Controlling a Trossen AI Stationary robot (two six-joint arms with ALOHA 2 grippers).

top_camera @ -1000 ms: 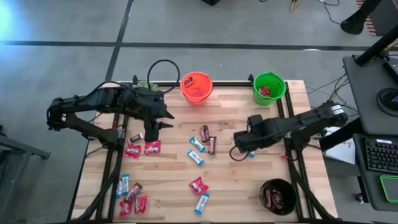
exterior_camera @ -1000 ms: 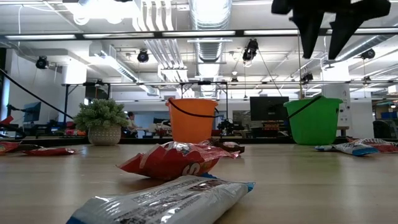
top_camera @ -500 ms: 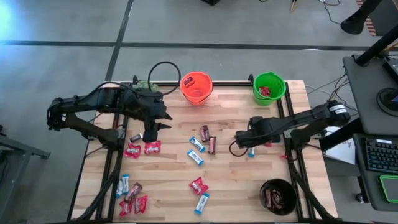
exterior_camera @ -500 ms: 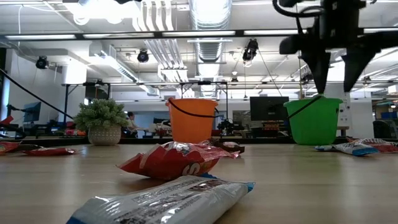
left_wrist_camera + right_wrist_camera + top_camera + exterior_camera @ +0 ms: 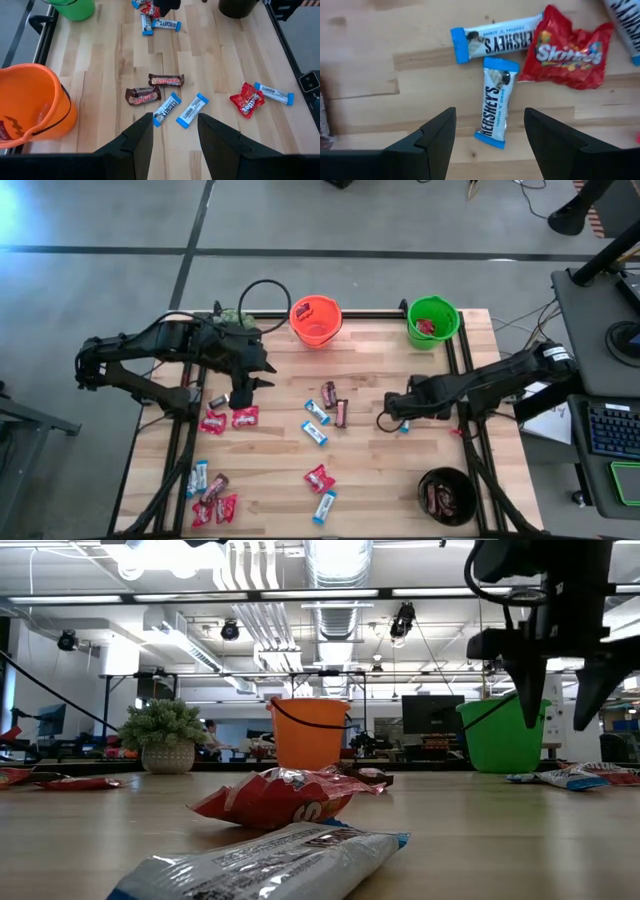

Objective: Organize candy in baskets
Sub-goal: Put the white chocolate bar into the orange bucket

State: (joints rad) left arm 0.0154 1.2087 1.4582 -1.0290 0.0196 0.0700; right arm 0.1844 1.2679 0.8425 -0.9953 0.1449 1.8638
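- Blue-and-white candy bar (image 5: 495,101) lies flat on the table (image 5: 390,470), between the right gripper's (image 5: 385,418) wide-spread fingers, untouched; the approach evidently lines up a pick.
- Other candy is scattered across the boards; some already sits in the orange basket (image 5: 315,320), green basket (image 5: 432,320) and black basket (image 5: 447,495).
- Left gripper (image 5: 243,392) hovers partly open and empty above red packets (image 5: 230,419), apparently waiting.

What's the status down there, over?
Right fingers open, straddling blue-and-white candy bar. Left fingers open, empty, waiting by orange basket. Red candy pack close beside target bar.
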